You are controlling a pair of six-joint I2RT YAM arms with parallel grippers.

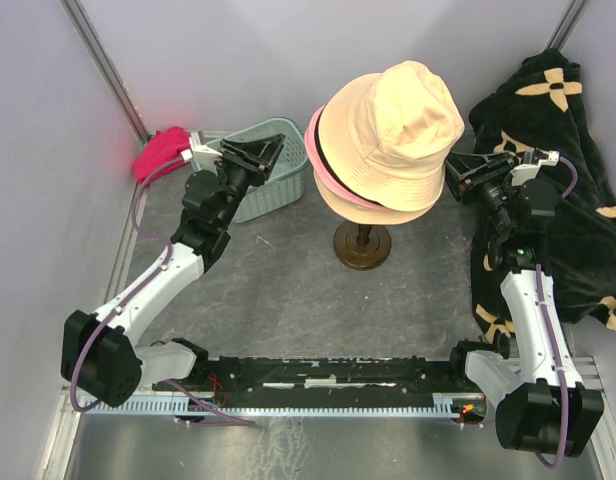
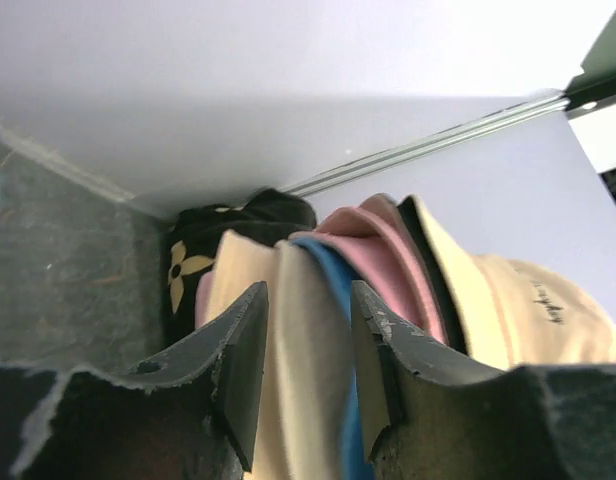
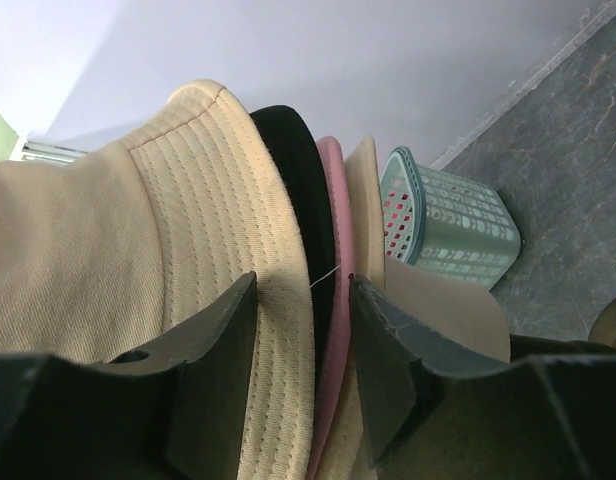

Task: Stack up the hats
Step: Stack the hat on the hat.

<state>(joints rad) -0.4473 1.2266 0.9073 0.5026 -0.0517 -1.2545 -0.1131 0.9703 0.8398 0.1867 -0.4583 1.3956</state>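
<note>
Near brims of hats (image 1: 388, 130): left gripper (image 2: 308, 290), right gripper (image 3: 303, 283), half-open

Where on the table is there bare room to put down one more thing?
Bare table lies between the stand base and the arms' base rail. Crowded: the right side under the black cloth, the back left with basket and magenta cloth.

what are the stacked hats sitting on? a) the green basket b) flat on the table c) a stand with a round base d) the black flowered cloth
c: the stacked hats are perched on a stand with a round brown base that rests on the table, not in the green basket next to them.
</note>
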